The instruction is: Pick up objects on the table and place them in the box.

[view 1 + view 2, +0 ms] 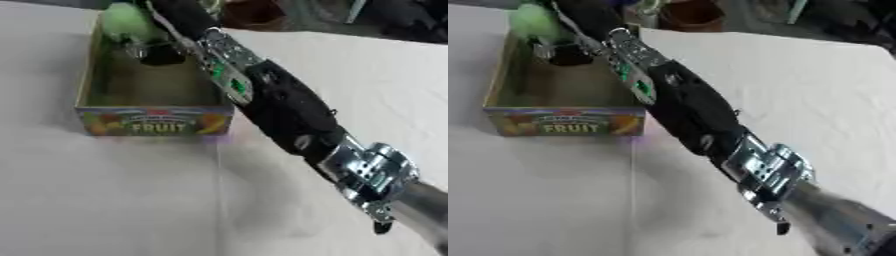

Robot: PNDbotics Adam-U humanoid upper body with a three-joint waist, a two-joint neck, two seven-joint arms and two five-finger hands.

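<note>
Left eye view: right arm (280, 107) comes in from the lower right corner and runs diagonally up to the box (92, 87), its forearm crossing the box's right wall. Box is an open cardboard tray on the white table (105, 200), long axis running away from the camera, front panel printed with fruit pictures and the word FRUIT. Right hand (162, 52) is over the far end of the box, inside its walls. A pale green round object (125, 21) is held in the hand above the box's far left corner. Fingers are blurred and partly hidden by the wrist. Floor of the box nearer the front panel is bare.

Right eye view: same layout, box (500, 85) shifted toward the left edge. Green object (534, 21) again above the box's far left corner, held in the hand (566, 52). Silver elbow joint (767, 170) lies well clear of the box, to its lower right. Brown pot (693, 14) stands beyond the table's far edge, right of the box. Left hand shows in neither view.
</note>
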